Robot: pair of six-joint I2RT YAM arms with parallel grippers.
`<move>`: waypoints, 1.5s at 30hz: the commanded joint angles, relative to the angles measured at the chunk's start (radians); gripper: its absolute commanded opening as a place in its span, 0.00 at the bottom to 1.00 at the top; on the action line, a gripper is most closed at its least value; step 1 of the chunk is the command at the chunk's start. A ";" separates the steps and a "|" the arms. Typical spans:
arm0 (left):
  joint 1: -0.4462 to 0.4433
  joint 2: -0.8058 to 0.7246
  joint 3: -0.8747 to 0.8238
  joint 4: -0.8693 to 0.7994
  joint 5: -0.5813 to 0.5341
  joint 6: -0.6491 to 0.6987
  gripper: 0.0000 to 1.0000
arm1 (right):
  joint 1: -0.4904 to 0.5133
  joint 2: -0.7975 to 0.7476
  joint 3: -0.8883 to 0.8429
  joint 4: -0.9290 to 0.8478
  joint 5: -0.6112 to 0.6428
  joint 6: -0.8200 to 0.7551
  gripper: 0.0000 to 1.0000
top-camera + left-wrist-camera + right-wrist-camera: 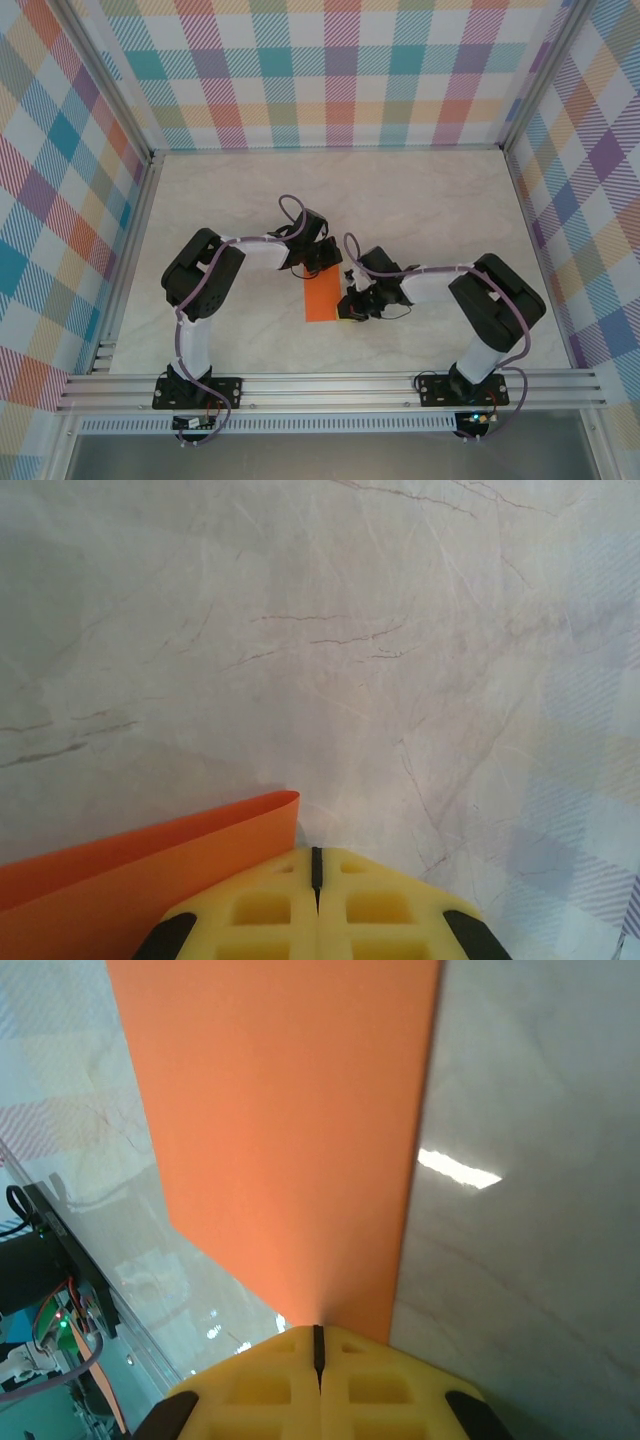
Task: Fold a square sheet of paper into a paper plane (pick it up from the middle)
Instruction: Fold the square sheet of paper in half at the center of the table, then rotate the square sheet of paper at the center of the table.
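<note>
DESK: As the two arms bend inward over the table [430,200], where is the orange paper [320,298]?

OPERATOR: I see it lying near the middle of the pale marbled top. From overhead it is a narrow strip running away from the arm bases. The left gripper [322,266] sits at its far end and the right gripper [352,303] just beside its right edge.

DESK: And the jaws?

OPERATOR: Both clenched. On my left wrist camera the yellow fingers [260,910] meet along a thin dark seam. The paper lies doubled over to their left, with its rounded corner just beside the tips. On my right wrist camera the other pair of fingers [380,1390] is pressed together the same way, and the orange strip stretches straight away from the tips across the table.

DESK: Is either one holding the sheet?

OPERATOR: I cannot tell. The paper reaches both sets of tips, but I can't see any of it caught in either seam.
</note>
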 commanded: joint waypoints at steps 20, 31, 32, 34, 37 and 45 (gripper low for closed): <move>0.026 -0.003 -0.026 -0.084 -0.018 0.014 0.05 | -0.084 -0.010 0.191 -0.142 0.081 -0.019 0.04; 0.026 -0.214 -0.011 -0.102 -0.008 0.008 0.25 | -0.155 -0.128 0.147 -0.124 0.119 0.002 0.06; 0.026 -0.236 -0.031 -0.100 -0.020 0.003 0.26 | -0.166 -0.131 0.153 -0.126 0.124 -0.003 0.06; 0.021 -0.279 -0.077 -0.090 -0.041 -0.011 0.26 | -0.184 -0.120 0.174 -0.134 0.122 -0.013 0.06; 0.004 -0.327 -0.146 -0.077 -0.069 -0.037 0.24 | -0.198 -0.069 0.231 -0.142 0.117 -0.031 0.06; -0.036 -0.380 -0.306 -0.023 -0.108 -0.121 0.16 | -0.199 0.168 0.418 -0.123 0.017 -0.067 0.06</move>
